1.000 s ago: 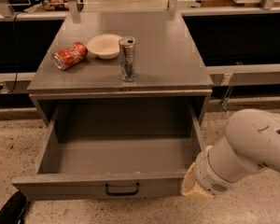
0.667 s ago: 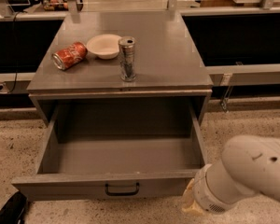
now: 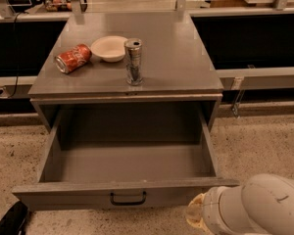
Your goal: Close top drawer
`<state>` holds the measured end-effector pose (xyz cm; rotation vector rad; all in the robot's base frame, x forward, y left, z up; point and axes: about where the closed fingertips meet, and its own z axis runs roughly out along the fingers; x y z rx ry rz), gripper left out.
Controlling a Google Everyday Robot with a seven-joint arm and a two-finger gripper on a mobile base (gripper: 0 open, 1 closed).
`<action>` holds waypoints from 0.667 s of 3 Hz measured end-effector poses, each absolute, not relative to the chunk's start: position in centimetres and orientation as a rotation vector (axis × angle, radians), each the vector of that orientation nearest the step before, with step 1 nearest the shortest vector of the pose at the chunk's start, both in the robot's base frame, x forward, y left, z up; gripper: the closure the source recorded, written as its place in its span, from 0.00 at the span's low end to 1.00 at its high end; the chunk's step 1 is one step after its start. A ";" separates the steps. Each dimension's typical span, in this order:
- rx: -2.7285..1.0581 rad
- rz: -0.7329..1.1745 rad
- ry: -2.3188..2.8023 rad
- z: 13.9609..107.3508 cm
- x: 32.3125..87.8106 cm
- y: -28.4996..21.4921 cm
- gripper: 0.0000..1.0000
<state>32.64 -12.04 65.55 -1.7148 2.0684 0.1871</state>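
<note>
The top drawer point(image 3: 130, 163) is wide, grey and empty, and it stands pulled far out of the cabinet. Its front panel point(image 3: 63, 196) faces me at the bottom of the view, with a small black pull handle point(image 3: 128, 199) at its centre. My white arm point(image 3: 257, 207) fills the bottom right corner, just right of the panel's right end. Its tan gripper end point(image 3: 195, 216) sits below the panel's lower right edge. My gripper is in view and shut.
On the cabinet top point(image 3: 176, 67) lie a red soda can point(image 3: 72, 58) on its side, a white bowl point(image 3: 109, 48) and an upright silver can point(image 3: 133, 61). Speckled floor point(image 3: 257, 141) surrounds the cabinet. A black object point(image 3: 10, 222) sits at the bottom left.
My arm has moved down and toward the bottom edge of the view, from beside the drawer's right side to below its front corner. The drawer has not moved.
</note>
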 end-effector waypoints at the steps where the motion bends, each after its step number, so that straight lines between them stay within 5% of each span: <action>1: -1.629 0.246 2.069 63.6 33.6 -10.9 1.00; 2: -1.484 0.258 2.024 62.4 36.1 -10.5 1.00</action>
